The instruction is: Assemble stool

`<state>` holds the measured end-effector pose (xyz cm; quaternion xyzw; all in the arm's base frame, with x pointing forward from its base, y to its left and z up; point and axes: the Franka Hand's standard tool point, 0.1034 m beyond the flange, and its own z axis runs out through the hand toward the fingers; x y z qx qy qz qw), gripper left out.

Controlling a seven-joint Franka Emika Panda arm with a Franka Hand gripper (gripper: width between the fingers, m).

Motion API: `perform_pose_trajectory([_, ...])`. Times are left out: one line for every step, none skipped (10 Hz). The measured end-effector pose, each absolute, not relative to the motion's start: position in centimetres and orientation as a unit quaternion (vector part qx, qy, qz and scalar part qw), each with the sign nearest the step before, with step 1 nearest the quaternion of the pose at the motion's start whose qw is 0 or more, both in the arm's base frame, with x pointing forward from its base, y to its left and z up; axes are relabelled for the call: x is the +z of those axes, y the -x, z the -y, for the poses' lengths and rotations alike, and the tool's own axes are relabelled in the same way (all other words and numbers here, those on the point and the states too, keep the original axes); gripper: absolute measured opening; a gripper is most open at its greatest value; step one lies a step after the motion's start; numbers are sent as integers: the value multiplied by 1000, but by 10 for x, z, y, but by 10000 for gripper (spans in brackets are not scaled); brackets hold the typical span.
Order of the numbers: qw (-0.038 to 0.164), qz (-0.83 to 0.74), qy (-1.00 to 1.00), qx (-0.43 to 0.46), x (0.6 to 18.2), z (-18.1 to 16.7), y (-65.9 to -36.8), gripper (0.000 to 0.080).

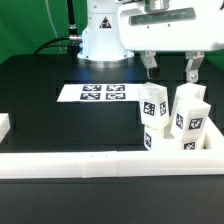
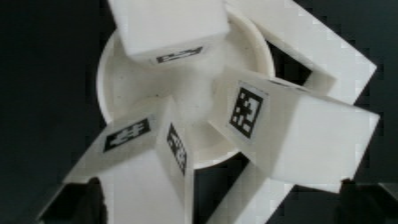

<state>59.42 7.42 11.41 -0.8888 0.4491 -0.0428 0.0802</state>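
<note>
i see the gripper [image 1: 171, 69] hanging w/ jaws spread wide, holding nothing, just above the stool [image 1: 174, 120], which sits upside down at the exterior view's right w/ its tagged legs [image 1: 192, 117] pointing up, right beside the long white rail [image 1: 110, 162] along the front. wrist view looks down on the round seat [image 2: 128, 85] w/ three blocky legs fanning out over it; can't tell if they're fully seated. the marker board [image 1: 104, 93] lies flat on the black table [image 1: 40, 110], towards the exterior view's left of the stool.
</note>
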Motion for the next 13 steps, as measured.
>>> perform_pose_trajectory([78,-420,903,-45,114,-74,-594,649])
perform_pose_trajectory([77,-399,913,-47,114,-74,-594,649])
perform_pose_trajectory([74,-358,929,-51,114,-73,-594,649])
perform_pose_trajectory([73,-330,940,-53,114,-73,-594,649])
perform_pose_trajectory([67,-288,953,-56,114,-72,-595,649])
perform_pose_trajectory([53,-199,977,-60,112,-68,-596,649])
perform_pose_trajectory([49,-151,986,-58,112,-65,-596,649])
perform_pose_trajectory([43,-103,992,-51,111,-65,-598,649])
perform_pose_trajectory([38,-54,996,-53,111,-63,-599,649])
perform_pose_trajectory([34,-21,998,-55,111,-62,-600,649])
perform_pose_trajectory([30,11,998,-56,111,-61,-600,649])
perform_pose_trajectory([28,42,997,-56,110,-60,-599,649])
perform_pose_trajectory([21,83,995,-48,109,-58,-599,649])
